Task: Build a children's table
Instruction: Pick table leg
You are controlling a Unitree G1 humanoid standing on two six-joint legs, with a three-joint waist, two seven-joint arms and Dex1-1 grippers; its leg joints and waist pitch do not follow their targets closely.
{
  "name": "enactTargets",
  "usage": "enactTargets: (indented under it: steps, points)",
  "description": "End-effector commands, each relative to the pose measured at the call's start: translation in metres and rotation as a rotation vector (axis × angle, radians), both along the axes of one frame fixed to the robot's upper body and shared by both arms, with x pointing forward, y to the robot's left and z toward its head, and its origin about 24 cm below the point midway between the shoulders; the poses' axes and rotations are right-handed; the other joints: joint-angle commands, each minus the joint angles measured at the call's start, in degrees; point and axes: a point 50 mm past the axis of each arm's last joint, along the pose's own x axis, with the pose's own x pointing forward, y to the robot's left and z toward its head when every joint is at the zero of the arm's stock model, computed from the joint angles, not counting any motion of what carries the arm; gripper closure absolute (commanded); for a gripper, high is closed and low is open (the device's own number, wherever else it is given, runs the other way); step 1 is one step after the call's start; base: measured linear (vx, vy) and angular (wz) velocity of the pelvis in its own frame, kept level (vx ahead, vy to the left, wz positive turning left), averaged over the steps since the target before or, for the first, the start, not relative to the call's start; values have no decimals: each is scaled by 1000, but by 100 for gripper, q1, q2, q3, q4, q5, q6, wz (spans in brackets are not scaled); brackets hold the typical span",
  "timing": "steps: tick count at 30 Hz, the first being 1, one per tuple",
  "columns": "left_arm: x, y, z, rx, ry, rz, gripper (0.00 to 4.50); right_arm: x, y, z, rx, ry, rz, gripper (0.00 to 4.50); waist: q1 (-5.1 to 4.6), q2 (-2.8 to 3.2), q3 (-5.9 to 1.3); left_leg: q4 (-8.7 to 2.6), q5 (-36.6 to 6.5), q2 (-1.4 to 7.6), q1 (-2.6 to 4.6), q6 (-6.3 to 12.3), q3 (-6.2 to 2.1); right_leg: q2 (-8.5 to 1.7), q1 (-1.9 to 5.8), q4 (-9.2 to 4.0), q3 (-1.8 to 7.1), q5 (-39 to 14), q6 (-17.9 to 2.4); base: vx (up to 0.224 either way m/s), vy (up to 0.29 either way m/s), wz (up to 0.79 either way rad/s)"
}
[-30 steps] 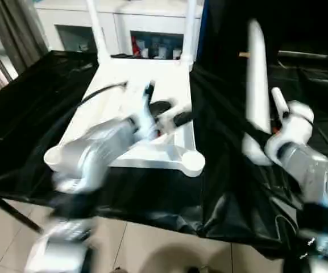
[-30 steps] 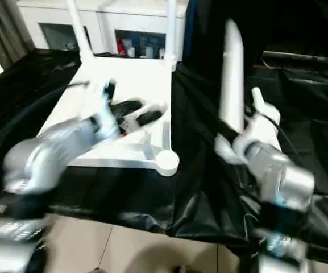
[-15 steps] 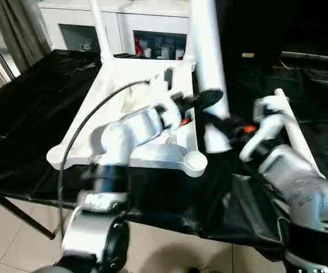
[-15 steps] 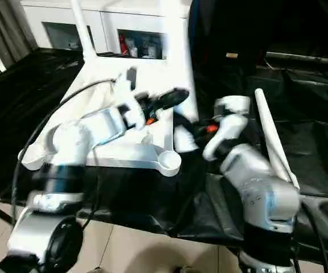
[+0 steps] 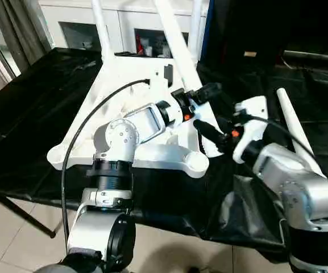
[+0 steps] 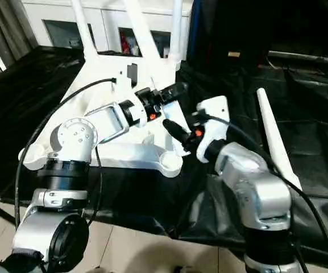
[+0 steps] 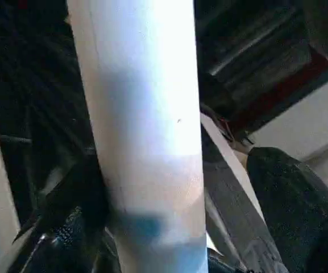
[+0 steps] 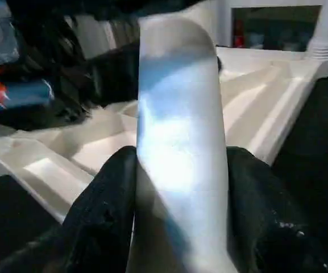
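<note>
On the black cloth [image 5: 33, 114] covering the workbench, the tabletop [image 5: 121, 71] is lying underside up, its long axis running from 6 toward 12 o'clock. Two fitted legs [image 5: 99, 28] are standing upright in the far corners, pointing at 12 o'clock and passing out of the picture.

The held leg [image 5: 175, 40] is leaning over the right-hand edge of the tabletop. Its long axis is running from 5 o'clock, low beside the near right corner socket [image 5: 195, 165], up toward 11 o'clock. Its lower end is showing just below the right gripper [image 5: 208, 136].

That gripper is clamping the leg low down. In the right wrist view, both black fingers [image 8: 104, 216] are pressing against the tube's sides.

The left gripper [image 5: 196, 96] is sitting at the same leg, higher along its shaft. Whether it is gripping cannot be told.

A spare leg [image 5: 297, 133] is lying flat on the cloth at 3 o'clock, well apart from the tabletop. Its axis is running from 5 toward 11 o'clock.

Open cloth is lying at 9 o'clock and between the tabletop and the spare leg. The bench's near edge is dropping to a tiled floor [image 5: 16, 239] at 7 o'clock. A white cabinet [image 5: 124, 23] is closing off the far side at 12 o'clock.
</note>
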Motion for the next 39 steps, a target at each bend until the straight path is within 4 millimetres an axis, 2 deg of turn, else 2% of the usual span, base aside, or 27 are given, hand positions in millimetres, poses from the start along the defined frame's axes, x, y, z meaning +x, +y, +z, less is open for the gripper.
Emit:
enactTargets:
  steps: [1, 2, 3, 4, 6, 12, 19, 20, 21, 22, 26, 29, 33, 34, 36, 37, 39]
  points:
    - [6, -3, 7, 4, -15, 63, 90, 3, 10, 2, -51, -20, -20, 257, 17, -71, -494, -292, 42, 6, -42, 523, -4, -340, 446, -388, 245, -1474, -506, 0, 0, 0]
    - [6, -2, 7, 7, -14, 68, 90, 4, 10, 2, -52, -21, -21, 257, 14, -54, -493, -297, 26, 4, -39, 518, -7, -343, 447, -387, 244, -1474, -522, 0, 0, 0]
    - [9, 0, 5, 17, -5, 102, 115, 5, 13, 4, -49, -27, -30, 257, 6, -63, -498, -295, -17, 1, -36, 529, -3, -342, 448, -397, 246, -1473, -527, 0, 0, 0]
    - [10, 1, 4, 12, 9, 132, 122, 6, 14, 4, -49, -30, -40, 257, 2, -46, -499, -295, -21, 8, -39, 521, -10, -342, 449, -388, 247, -1419, -542, 0, 0, 0]
    - [11, 2, 5, 1, 18, 145, 127, 6, 14, 4, -52, -32, -41, 257, 7, -49, -501, -298, -35, 15, -36, 517, -15, -348, 459, -371, 247, -1348, -589, 0, 0, 0]
    - [10, 3, 5, -18, -3, 125, 179, 6, 17, 5, -71, -45, -33, 257, 11, -54, -500, -295, 2, 26, -36, 564, -8, -357, 458, -345, 260, -1181, -719, 0, 0, 0]
    - [9, 1, 8, -27, -26, 105, 212, 6, 22, 9, -66, -69, 9, 257, 1, -45, -499, -293, -53, 20, -31, 552, -4, -354, 463, -357, 263, -1240, -708, 0, 0, 0]
    - [8, 0, 9, -32, -34, 90, 236, 5, 24, 11, -46, -72, 40, 257, -1, -48, -502, -291, -42, 20, -35, 553, -6, -356, 470, -350, 264, -1211, -711, 0, 0, 0]
    - [7, -1, 10, -31, -49, 72, 245, 5, 24, 12, -43, -74, 47, 222, -7, -53, -503, -289, -18, 24, -32, 581, -5, -355, 463, -350, 266, -1156, -736, 0, 0, 0]
    - [6, -2, 10, -32, -56, 60, 244, 5, 24, 13, -29, -72, 55, 201, -5, -51, -506, -288, -7, 24, -31, 578, -5, -359, 467, -339, 267, -1134, -753, 0, 0, 0]
    - [0, -4, 12, -39, -105, -33, 258, 4, 18, 19, 13, -65, 84, 180, 0, -56, -509, -288, 10, 37, -25, 645, -1, -366, 461, -331, 273, -1088, -820, 0, 0, 0]
    - [-8, 1, 19, -26, -184, -152, 260, 0, 5, 31, 73, -42, 155, 145, 21, -59, -507, -292, 50, 50, -19, 704, -7, -369, 466, -313, 276, -1110, -826, 0, 0, 0]
    - [-18, 13, 28, -36, -283, -307, 262, -6, -14, 37, 148, 29, 224, 135, 51, -82, -509, -289, 109, 36, -27, 698, 5, -368, 478, -301, 281, -1164, -803, 0, 0, 0]
    - [-21, 15, 29, -43, -296, -338, 262, -7, -17, 37, 154, 43, 232, 134, 49, -73, -503, -289, 118, 39, -39, 679, 1, -365, 471, -300, 281, -1201, -795, 0, 0, 0]
    - [-22, 17, 31, -46, -311, -362, 262, -8, -18, 36, 161, 57, 238, 134, 44, -72, -497, -284, 54, 33, -26, 609, 17, -366, 452, -330, 277, -1322, -775, 0, 0, 0]
    - [-25, 20, 34, -61, -330, -391, 262, -10, -18, 36, 177, 75, 257, 134, 41, -101, -491, -294, -18, 33, -16, 568, 25, -362, 451, -348, 273, -1480, -735, 0, 0, 0]
    - [-29, 24, 39, -65, -371, -445, 262, -15, -18, 35, 191, 100, 296, 134, 62, -86, -486, -307, -45, 36, -6, 506, 18, -367, 448, -355, 274, -1641, -666, 0, 0, 0]
